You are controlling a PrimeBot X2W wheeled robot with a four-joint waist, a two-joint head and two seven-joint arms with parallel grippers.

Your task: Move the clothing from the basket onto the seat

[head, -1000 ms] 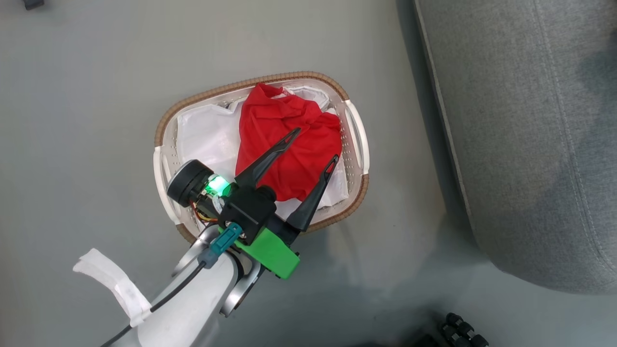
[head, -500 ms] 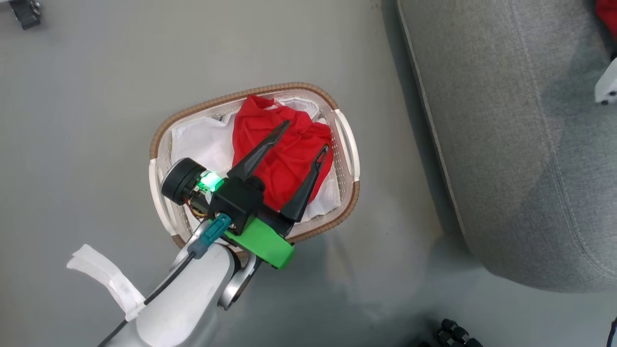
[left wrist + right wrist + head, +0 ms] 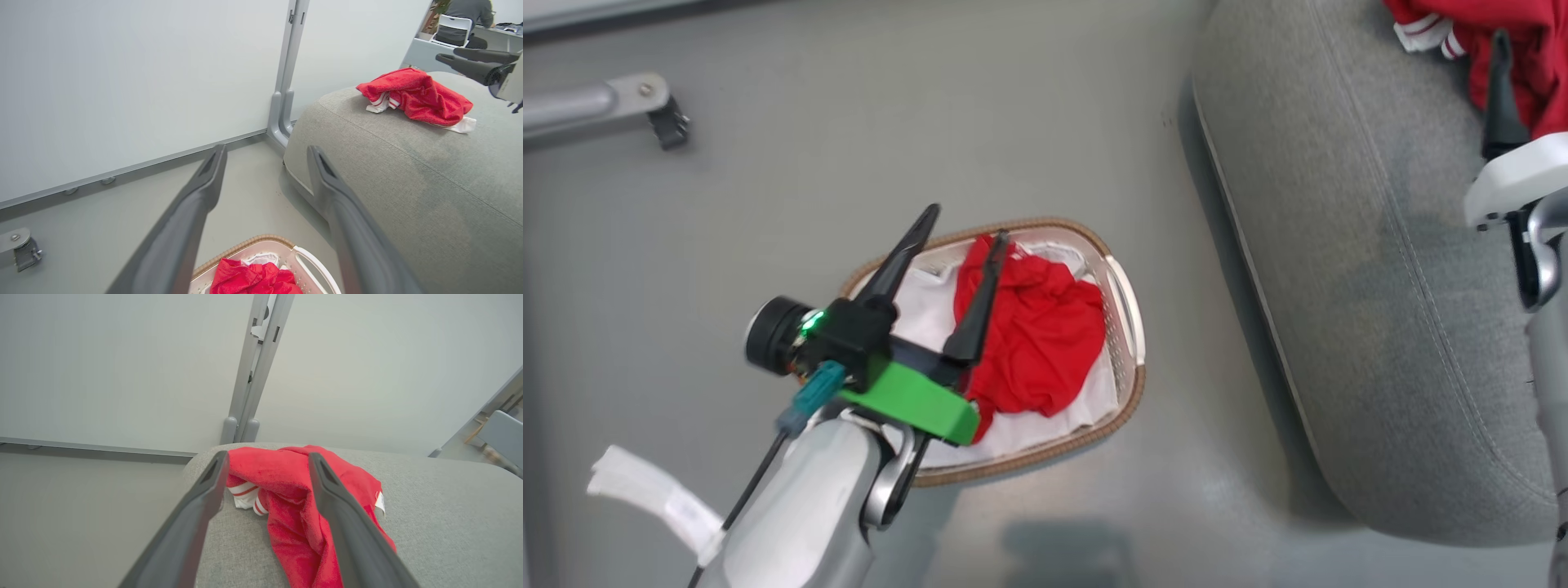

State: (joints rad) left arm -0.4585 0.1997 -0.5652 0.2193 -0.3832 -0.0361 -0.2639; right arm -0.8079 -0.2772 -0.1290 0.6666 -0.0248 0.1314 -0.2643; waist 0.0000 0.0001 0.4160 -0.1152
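Grey floor (image 3: pixel 768 163) beneath, the right fingers (image 3: pixel 200 506) stand apart and empty by a striped red garment (image 3: pixel 286 522) lying on the seat (image 3: pixel 1339 286), upper right. The left fingers (image 3: pixel 900 253), also spread, hang over the basket (image 3: pixel 1131 310) at centre holding a plain red garment (image 3: pixel 1037 343), seemingly next for pickup, requiring a descent.

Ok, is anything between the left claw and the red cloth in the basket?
No, nothing visible. The left claw hangs open above the basket, and the red cloth lies on top, uncovered.
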